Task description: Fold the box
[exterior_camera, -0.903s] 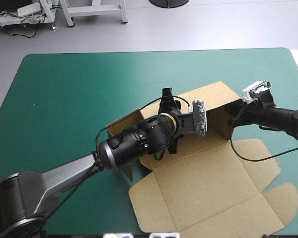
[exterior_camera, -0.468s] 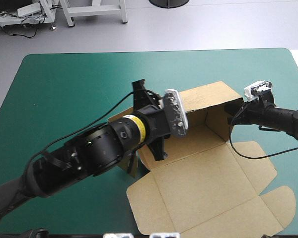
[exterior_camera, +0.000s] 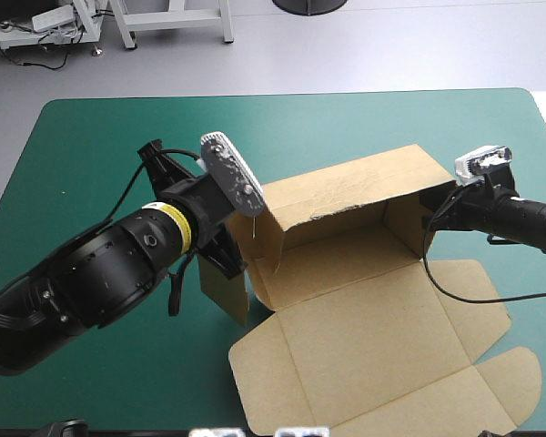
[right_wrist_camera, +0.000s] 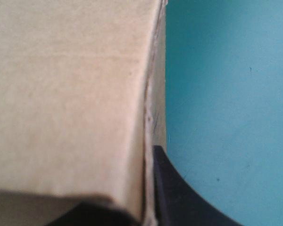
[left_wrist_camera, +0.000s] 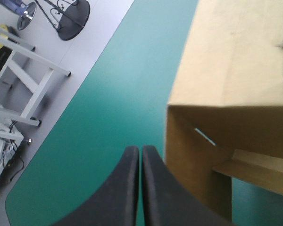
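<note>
High view, working outward from me: the brown box (exterior_camera: 373, 364) has its lid lying flat toward the near right corner of the surface (exterior_camera: 91, 155). Beyond the lid its walls stand raised around the tray, right of the surface's middle. My left pincer (left_wrist_camera: 140, 150) sits just outside the box's left wall, black fingers pressed together on nothing, with bare teal-green cover ahead of it. Farther off, at the box's right end, my right pincer (right_wrist_camera: 146, 179) is clamped on the edge of the right wall.

My worry is the left wall. It looks untucked, with a loose flap inside, so I judge it could spring back down now that nothing is pressing on it. A careless sweep of the left arm, which is so close beside it, could also knock it flat or skid the whole box. Any tug from the right pincer would drag the tray too.

Just before, the left pincer was reaching over the tray at the far wall; it has since pulled back to the left, clear of the box. The right pincer has stayed on its wall.
</note>
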Motion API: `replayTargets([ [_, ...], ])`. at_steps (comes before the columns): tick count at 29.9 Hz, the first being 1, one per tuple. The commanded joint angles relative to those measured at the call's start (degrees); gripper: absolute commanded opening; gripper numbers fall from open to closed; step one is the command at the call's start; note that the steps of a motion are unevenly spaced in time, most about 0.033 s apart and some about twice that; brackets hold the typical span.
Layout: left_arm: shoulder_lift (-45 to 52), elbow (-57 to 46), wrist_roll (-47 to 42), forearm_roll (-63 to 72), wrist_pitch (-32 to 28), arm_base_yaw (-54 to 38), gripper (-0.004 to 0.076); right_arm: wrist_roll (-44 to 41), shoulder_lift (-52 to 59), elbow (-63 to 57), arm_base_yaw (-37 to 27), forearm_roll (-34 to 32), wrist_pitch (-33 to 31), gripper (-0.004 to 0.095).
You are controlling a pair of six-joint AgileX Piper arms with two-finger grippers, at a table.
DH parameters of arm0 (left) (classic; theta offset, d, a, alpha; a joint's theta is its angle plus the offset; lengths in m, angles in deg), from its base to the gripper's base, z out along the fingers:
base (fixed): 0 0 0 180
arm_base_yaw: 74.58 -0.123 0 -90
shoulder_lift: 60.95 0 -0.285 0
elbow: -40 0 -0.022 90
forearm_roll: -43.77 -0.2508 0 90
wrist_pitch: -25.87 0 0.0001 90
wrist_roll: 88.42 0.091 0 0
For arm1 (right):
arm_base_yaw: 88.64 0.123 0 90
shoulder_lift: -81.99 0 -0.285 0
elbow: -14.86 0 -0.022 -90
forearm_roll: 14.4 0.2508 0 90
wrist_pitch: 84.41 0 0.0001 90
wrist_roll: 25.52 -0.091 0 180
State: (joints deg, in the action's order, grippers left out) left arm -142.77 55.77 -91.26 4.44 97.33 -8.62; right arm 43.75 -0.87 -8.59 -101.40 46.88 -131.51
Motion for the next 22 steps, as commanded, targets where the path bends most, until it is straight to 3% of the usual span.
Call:
replayTargets([
  [1,2.48,1.62,-2.14,-3.05,1.93,-4.98,-0.0006,-7.63,4.8,1.49,0.04,-4.73,-3.37,-0.0004],
  [8,3.07,1.62,0.19,2.57,-2.33,-20.4,-0.0006,-21.48,8.35,4.89,0.04,-19.71,-9.79,-0.0004],
  [14,3.07,1.62,4.96,13.0,-7.7,-34.82,-0.0006,-25.93,8.34,11.42,0.04,-22.25,-15.21,-0.0005],
  [22,2.94,1.62,14.12,28.82,-8.05,-49.86,-0.0006,-33.38,1.09,23.27,0.45,-30.03,-24.41,-0.0004],
])
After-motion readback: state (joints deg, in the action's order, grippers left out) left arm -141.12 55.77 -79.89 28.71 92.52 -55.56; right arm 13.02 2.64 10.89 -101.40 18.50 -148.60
